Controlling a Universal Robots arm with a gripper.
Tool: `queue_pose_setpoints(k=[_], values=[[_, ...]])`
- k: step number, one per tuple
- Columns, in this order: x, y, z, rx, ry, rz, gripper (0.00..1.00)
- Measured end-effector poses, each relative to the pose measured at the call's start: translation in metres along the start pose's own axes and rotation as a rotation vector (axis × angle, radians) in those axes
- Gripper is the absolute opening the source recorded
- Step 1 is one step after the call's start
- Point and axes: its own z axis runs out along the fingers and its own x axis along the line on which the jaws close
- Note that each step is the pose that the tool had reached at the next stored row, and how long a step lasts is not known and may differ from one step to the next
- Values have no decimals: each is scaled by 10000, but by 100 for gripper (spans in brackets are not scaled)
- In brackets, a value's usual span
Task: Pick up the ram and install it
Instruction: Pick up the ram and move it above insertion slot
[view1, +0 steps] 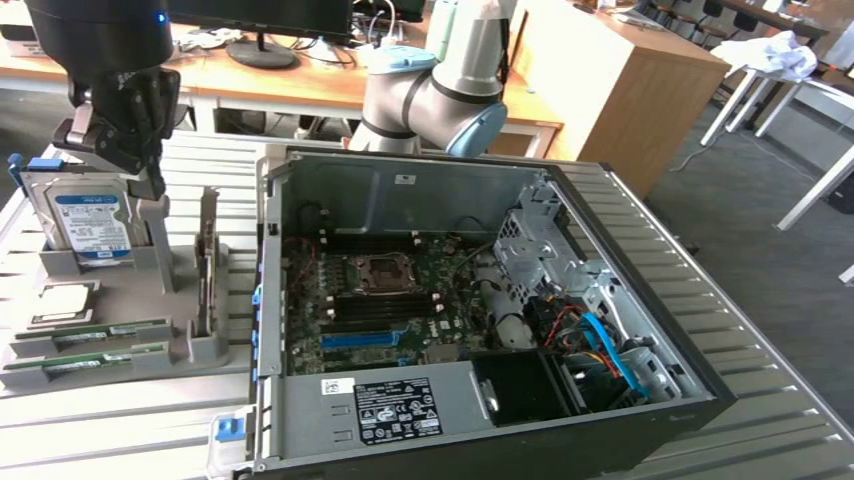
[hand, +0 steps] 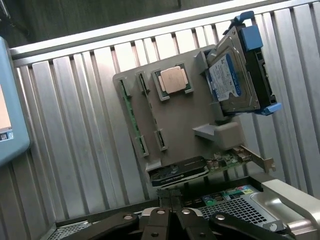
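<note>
The ram is a thin green stick lying in the grey holder at the exterior view's left. In the wrist view the ram runs along one edge of the holder plate. My gripper hangs above the back of the holder, next to the upright hard drive, well clear of the ram. In the wrist view the gripper is shut with nothing between its fingertips.
An open computer case lies at the centre with its motherboard exposed, including a blue slot. The holder also carries a processor chip, the hard drive and an expansion card. The arm's base stands behind the case.
</note>
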Motion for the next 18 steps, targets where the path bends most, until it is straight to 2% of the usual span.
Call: queue_pose_setpoints(k=[18], values=[[1, 0, 0, -46, -2, -1679, 10]])
